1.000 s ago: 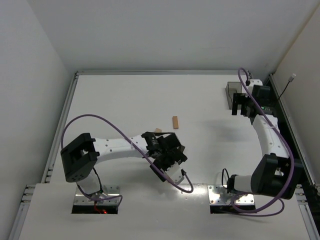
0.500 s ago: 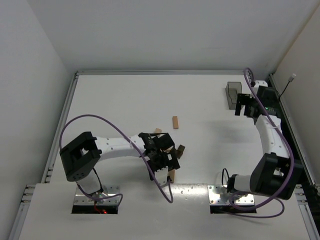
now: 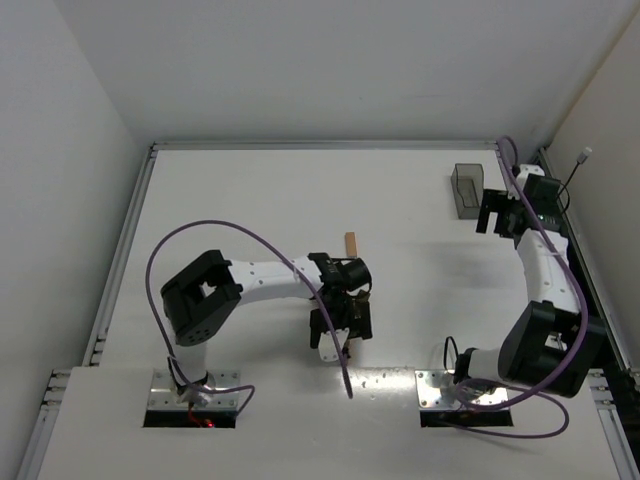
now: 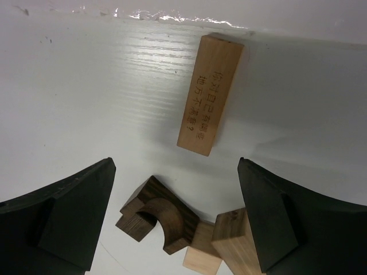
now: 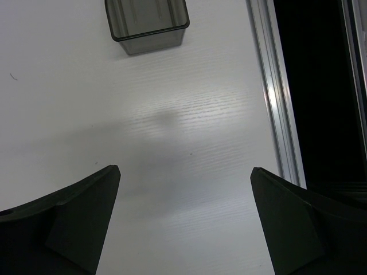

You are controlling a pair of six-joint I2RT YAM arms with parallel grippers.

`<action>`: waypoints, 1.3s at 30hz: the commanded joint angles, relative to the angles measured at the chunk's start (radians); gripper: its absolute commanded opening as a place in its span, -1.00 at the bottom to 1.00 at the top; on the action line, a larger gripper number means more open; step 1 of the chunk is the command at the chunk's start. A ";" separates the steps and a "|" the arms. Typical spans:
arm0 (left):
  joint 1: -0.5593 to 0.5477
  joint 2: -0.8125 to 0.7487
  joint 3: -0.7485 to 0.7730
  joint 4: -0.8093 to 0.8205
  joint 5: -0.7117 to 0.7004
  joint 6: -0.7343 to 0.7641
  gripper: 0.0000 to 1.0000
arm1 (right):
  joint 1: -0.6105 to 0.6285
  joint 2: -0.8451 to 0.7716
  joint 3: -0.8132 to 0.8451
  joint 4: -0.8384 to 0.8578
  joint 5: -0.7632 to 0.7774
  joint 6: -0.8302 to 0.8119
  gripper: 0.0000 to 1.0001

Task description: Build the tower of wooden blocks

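Observation:
In the left wrist view, my left gripper [image 4: 176,167] is open over loose wood blocks lying on the table. A dark brown arch block [image 4: 157,215] lies between the fingers. Two light tan blocks [image 4: 229,240] touch it, close to the right finger [image 4: 287,223]. A long tan block [image 4: 209,94] with engraved characters lies flat just ahead. From above, my left gripper [image 3: 347,292] hides most of these, but another long block [image 3: 350,243] shows farther back. No stacked column shows. My right gripper [image 5: 184,170] is open and empty at the far right [image 3: 497,212].
The smoky translucent bin [image 3: 466,188] [image 5: 148,20] stands at the back right, just ahead of the right gripper. A metal rail [image 5: 275,91] runs along the table's right edge, with a dark gap beyond it. White walls enclose the table.
My left arm swung right and its gripper turned over the blocks, now covering the dark block and a tan one. My right gripper drew right, off the bin.

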 commanded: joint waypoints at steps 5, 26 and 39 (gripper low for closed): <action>-0.024 0.071 0.118 -0.285 -0.007 0.139 0.66 | -0.040 -0.009 0.024 -0.009 -0.063 0.025 0.91; -0.045 0.186 0.219 -0.345 -0.022 0.217 0.61 | -0.121 0.009 0.064 -0.067 -0.104 0.025 0.91; -0.085 0.226 0.259 -0.335 -0.031 0.188 -0.42 | -0.161 0.000 0.055 -0.087 -0.132 0.025 0.91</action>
